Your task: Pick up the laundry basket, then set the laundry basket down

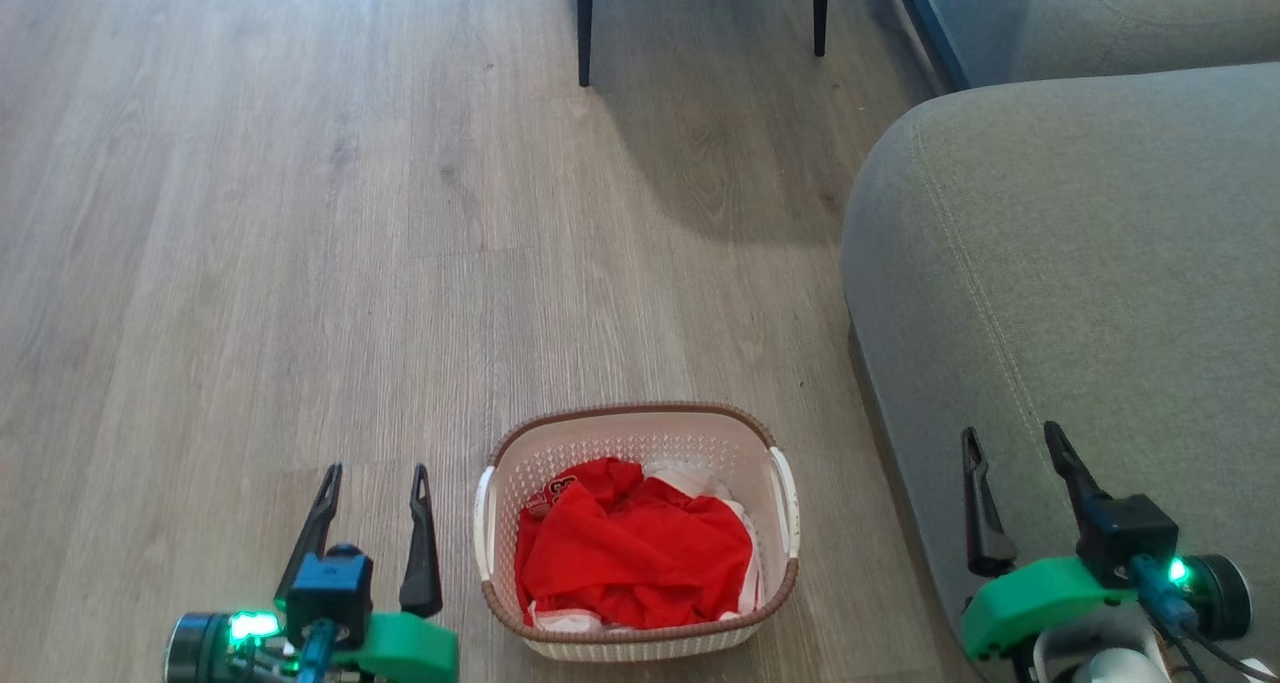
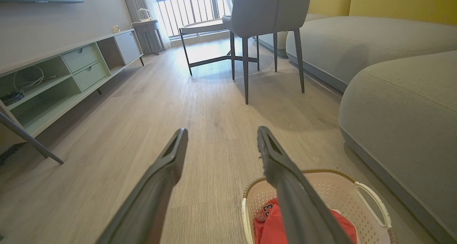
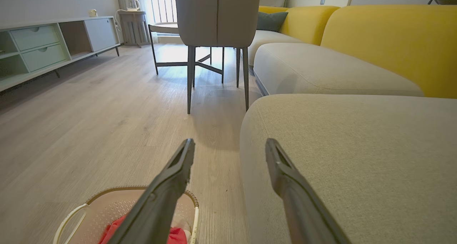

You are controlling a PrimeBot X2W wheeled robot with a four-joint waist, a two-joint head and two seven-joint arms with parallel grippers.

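Head view, lower left: left gripper (image 1: pixel 376 471) above the wooden floor (image 1: pixel 250 223), fingers (image 1: pixel 421 543) pointing up the frame, with jaws spread and empty.

Just right of it, clear of the nearer finger: laundry basket (image 1: pixel 640 439), upright on the floor at lower centre. Cream perforated walls, brown woven-look rim, one white handle on each short side. Inside: red and white clothes (image 1: pixel 630 553), heaped toward the near end.

Upper centre: two dark chair legs (image 1: pixel 585 23), with shadow across the boards.

Right half: grey sofa (image 1: pixel 1080 263), edge near the basket's right handle, contact not visible.

Lower right: right gripper (image 1: pixel 1010 433) over the sofa's edge, with jaws spread and empty, well apart from the basket.

Left wrist view, left edge: low cabinet (image 2: pixel 53 79) with open shelves and drawers along the wall. Centre: both fingers parted over bare floor. Upper centre: grey chair (image 2: pixel 267 8). Lower right: basket partly behind the right-hand finger, beside the sofa base.

Right wrist view, lower left: basket rim and one handle behind the left-hand finger. Right: grey cushion under the right-hand finger. Upper right: yellow sofa back (image 3: pixel 392 40).
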